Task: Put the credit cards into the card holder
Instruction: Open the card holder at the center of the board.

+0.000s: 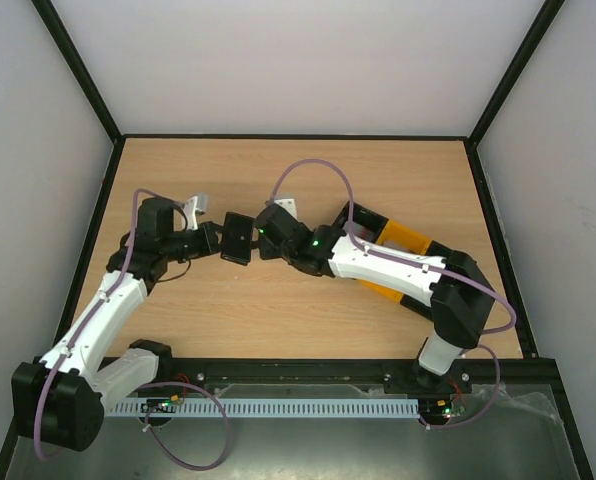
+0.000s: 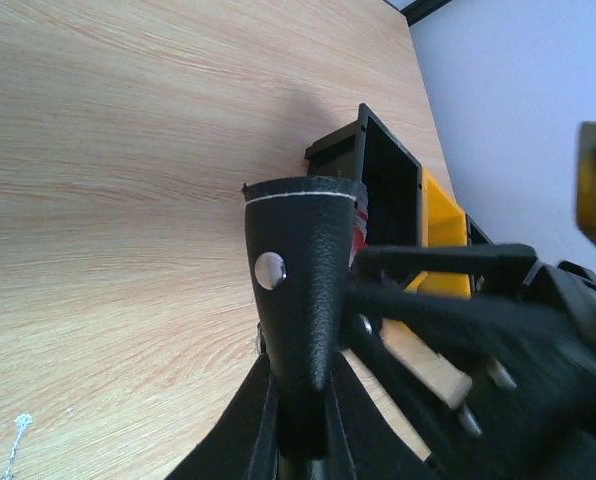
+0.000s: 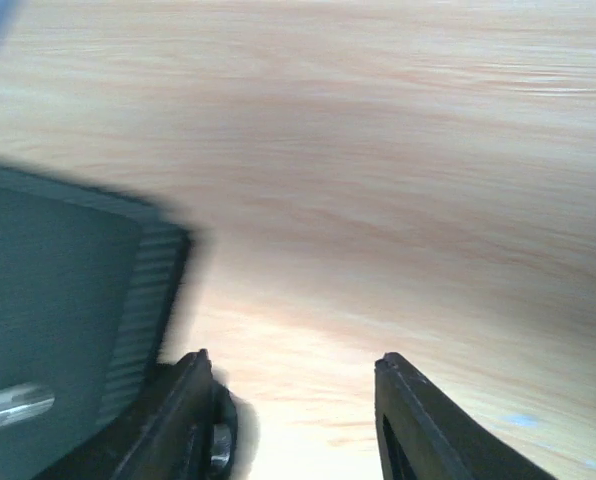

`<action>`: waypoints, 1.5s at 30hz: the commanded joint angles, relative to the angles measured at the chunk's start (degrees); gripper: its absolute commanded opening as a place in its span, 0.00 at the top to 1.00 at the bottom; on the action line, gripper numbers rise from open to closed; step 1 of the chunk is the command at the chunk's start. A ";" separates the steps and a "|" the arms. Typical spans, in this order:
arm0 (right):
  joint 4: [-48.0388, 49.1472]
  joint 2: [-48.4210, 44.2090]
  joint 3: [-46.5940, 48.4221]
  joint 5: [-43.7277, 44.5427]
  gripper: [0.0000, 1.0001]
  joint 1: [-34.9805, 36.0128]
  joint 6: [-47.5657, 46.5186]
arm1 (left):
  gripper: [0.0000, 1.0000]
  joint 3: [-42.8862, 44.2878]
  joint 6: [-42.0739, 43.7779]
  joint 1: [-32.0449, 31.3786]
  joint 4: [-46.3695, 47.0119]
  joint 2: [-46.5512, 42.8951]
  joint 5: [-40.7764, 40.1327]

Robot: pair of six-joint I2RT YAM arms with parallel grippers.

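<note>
Pale wooden tabletop (image 1: 278, 320) fills the white-walled cell. Left of centre, our left gripper (image 1: 223, 240) is clamped on the small black folding card holder (image 1: 240, 238), whose mouth is turned toward the other arm. A sliver at that mouth may be a red plastic credit card (image 2: 359, 224); the view is too tight to say. Just beside it, our right gripper (image 3: 294, 370) has its jaws apart and empty. We hold the holder steady and move the right gripper in toward it. Joined black and yellow plastic bins (image 1: 403, 240) lie furthest right.

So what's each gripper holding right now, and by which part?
The left gripper pinches the black card holder by its long side, below the snap stud. The right gripper is open, holding nothing.
</note>
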 commanded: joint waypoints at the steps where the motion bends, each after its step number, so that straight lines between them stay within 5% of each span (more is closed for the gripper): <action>1: -10.42 0.60 -2.13 17.98 0.59 -1.74 3.06 | 0.97 1.14 0.90 -0.06 0.39 -1.26 1.20; 5: 0.31 -5.58 -6.59 8.70 0.58 -1.77 2.38 | 0.98 1.07 0.75 -0.07 0.48 -0.86 1.26; 8: 8.27 -10.01 -10.58 0.86 0.47 -1.85 2.92 | 0.97 1.07 0.63 -0.07 0.57 -0.99 1.28; 16: 14.80 -10.21 -11.95 -10.53 0.37 -2.42 10.26 | 0.97 1.13 -0.03 0.00 0.78 -0.90 1.95; 20: 11.25 -6.50 -9.67 -10.85 0.49 -2.51 11.14 | 0.98 1.28 -0.23 -0.07 0.69 -0.99 2.19; 24: 10.56 -5.11 -9.69 -9.68 0.73 -2.58 11.31 | 0.97 0.87 -0.58 -0.12 0.31 -0.96 2.29; 33: 15.25 -4.12 -9.96 -8.61 0.98 -3.31 8.16 | 0.97 -1.96 -3.13 -0.16 2.22 -1.13 3.39; 35: 13.69 -4.07 -9.47 -8.40 0.98 -3.44 7.27 | 0.87 -2.99 -4.10 -0.16 2.59 -1.03 2.84; 38: 10.36 -4.93 -9.73 -7.94 0.98 -3.59 6.15 | 0.49 -5.69 -6.66 -0.18 3.34 -0.92 0.72; 40: 7.68 -5.31 -9.98 -9.01 0.98 -3.70 5.25 | 0.34 -7.75 -8.40 -0.33 3.26 -0.15 -1.95; 45: 3.56 -3.50 -8.76 -16.02 0.98 -3.77 2.71 | 0.20 -11.10 -10.84 -0.75 2.21 3.46 -8.43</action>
